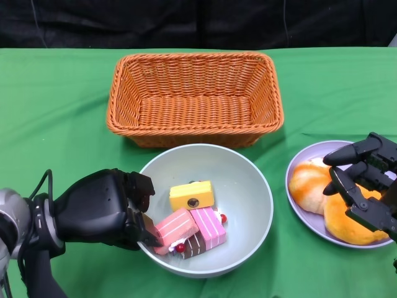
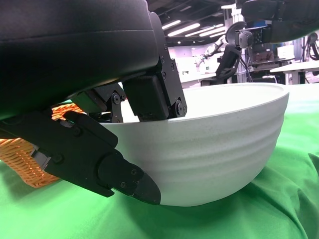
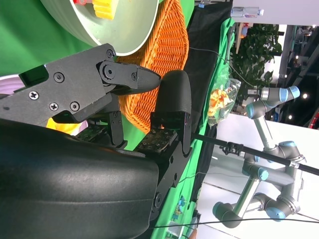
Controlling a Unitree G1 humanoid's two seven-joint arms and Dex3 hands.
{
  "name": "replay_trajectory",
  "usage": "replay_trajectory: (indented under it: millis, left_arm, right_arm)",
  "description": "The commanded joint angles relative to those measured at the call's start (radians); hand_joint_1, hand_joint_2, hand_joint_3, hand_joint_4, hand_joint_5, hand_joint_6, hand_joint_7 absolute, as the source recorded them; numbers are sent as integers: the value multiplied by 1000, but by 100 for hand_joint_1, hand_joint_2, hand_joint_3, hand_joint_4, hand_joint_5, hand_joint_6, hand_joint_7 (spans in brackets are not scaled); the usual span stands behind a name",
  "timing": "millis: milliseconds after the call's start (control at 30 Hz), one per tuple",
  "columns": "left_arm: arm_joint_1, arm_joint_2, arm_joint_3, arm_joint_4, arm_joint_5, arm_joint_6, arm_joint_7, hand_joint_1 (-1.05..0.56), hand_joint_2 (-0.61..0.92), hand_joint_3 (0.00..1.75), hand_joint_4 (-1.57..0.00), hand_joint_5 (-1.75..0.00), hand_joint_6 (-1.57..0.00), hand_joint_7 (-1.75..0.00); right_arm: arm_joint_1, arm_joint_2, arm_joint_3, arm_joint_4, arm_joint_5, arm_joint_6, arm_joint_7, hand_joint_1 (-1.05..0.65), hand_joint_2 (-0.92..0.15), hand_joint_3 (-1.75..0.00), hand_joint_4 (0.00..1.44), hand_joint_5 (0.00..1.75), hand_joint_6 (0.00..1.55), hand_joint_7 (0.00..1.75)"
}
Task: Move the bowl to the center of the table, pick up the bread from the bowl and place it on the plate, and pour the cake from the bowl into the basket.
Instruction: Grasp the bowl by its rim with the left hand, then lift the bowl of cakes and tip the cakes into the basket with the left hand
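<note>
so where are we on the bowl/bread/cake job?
Done: bowl sits mid-table before the basket, and two bread pieces lie on the plate, none left in the bowl. In hand: left hand grips the bowl's rim; right hand hovers closed over the plate. Left: pouring the cake pieces into the basket, which holds nothing yet.

We record a green cloth (image 1: 56,112) covering the table to its edges, and a black curtain (image 1: 198,22) along the far edge. Beyond the table we note grey jointed arms (image 3: 269,164), a leafy plant (image 3: 259,47) and ceiling lights (image 2: 192,30).
</note>
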State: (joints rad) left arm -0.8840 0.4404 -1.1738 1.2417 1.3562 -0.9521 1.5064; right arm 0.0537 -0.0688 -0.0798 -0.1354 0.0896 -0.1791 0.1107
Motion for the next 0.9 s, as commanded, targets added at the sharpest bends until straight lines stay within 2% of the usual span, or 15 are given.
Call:
replay_trajectory:
  millis: [33,767,900]
  left_arm:
    - [11,9,16,6,-23,-13,-4,-27,70,0,-99,-97,-138,-1]
    - [17,13,40,7,-24,-25,-3,-21,72,0,-96,-102,-138,-1]
    - [17,14,38,4,-19,-20,11,-22,72,0,-88,-123,-138,-1]
  right_arm:
    - [-2,-7,-10,1,12,-8,4,-13,-76,-58,69,144,72,109]
    - [-6,-3,-5,9,-5,-26,0,-15,-78,-54,69,145,72,111]
    - [-7,-2,-5,9,-11,-26,-4,-15,-78,-54,69,145,72,112]
